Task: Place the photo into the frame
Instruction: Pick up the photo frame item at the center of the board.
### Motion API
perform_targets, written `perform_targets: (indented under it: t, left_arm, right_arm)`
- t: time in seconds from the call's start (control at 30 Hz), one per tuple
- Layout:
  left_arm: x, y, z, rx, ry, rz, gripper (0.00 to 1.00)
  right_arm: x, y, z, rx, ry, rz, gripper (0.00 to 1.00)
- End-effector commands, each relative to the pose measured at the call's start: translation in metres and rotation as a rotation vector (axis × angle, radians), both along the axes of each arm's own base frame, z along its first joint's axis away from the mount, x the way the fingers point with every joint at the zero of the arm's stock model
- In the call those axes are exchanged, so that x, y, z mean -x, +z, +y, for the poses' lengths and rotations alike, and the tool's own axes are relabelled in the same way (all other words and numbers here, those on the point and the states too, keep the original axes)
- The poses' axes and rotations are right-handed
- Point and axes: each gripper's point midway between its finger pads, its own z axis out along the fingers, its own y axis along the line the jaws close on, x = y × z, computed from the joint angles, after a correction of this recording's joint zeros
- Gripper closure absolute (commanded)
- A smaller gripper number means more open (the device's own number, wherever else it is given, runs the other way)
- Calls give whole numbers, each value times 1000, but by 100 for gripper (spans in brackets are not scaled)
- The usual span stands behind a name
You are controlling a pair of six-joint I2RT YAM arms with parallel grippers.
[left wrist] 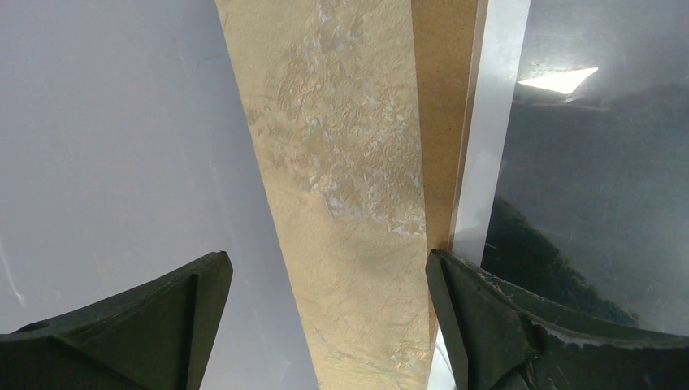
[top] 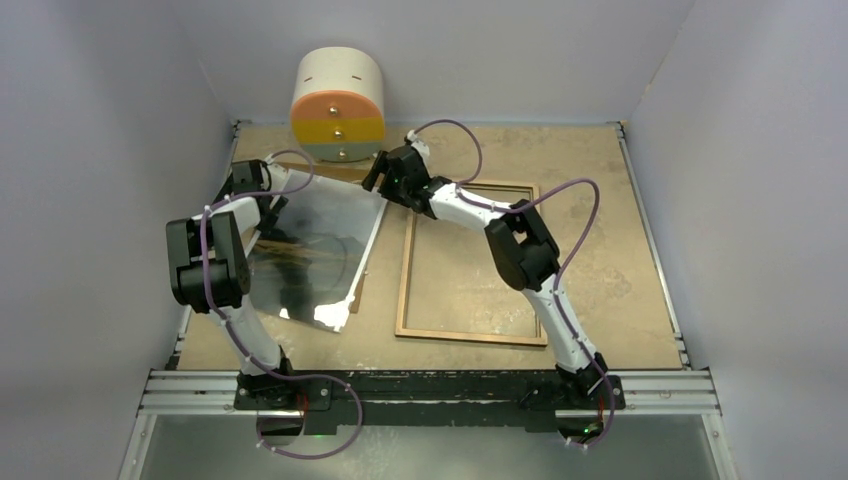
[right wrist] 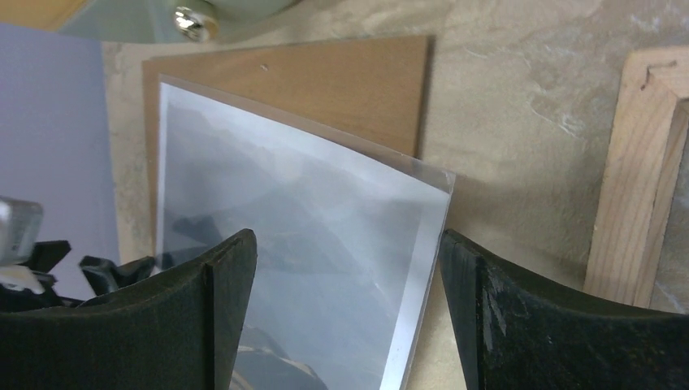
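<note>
The photo (top: 310,250), a glossy dark landscape sheet with a white border, lies left of centre on a brown backing board (top: 335,172). The frame (top: 405,270) lies to its right, wood back up. My left gripper (top: 262,200) is open at the photo's far left edge. In the left wrist view (left wrist: 327,268) bare table lies between its jaws, and the right finger (left wrist: 487,317) touches the photo's border (left wrist: 601,162). My right gripper (top: 378,180) is open at the photo's far right corner. In the right wrist view (right wrist: 348,244) its jaws straddle the photo's edge (right wrist: 309,244).
A white, orange and yellow cylinder (top: 338,105) stands at the back by the wall. Grey walls close in the left, back and right. The backing board (right wrist: 325,89) juts out past the photo. The frame's wooden rail (right wrist: 642,179) lies just right of my right gripper.
</note>
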Motion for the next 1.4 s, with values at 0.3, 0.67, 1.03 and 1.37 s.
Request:
perform_targets:
  t: [0.3,0.67,1.03,1.37]
  left_arm:
    - [51,-75,-31,136,-53,241,2]
    - [53,-74,-33,147,-54,245,3]
    - [43,-51,-21,153,-31,211,0]
    - [25,51,19,58,-19,72,0]
  right_arm:
    - [10,87,19,-124,82,-157,17]
    - [37,78,44,-309,196,-35,22]
    - [26,76,26,-387,188,-12,99]
    - [49,98,-103,-141,170,32,100]
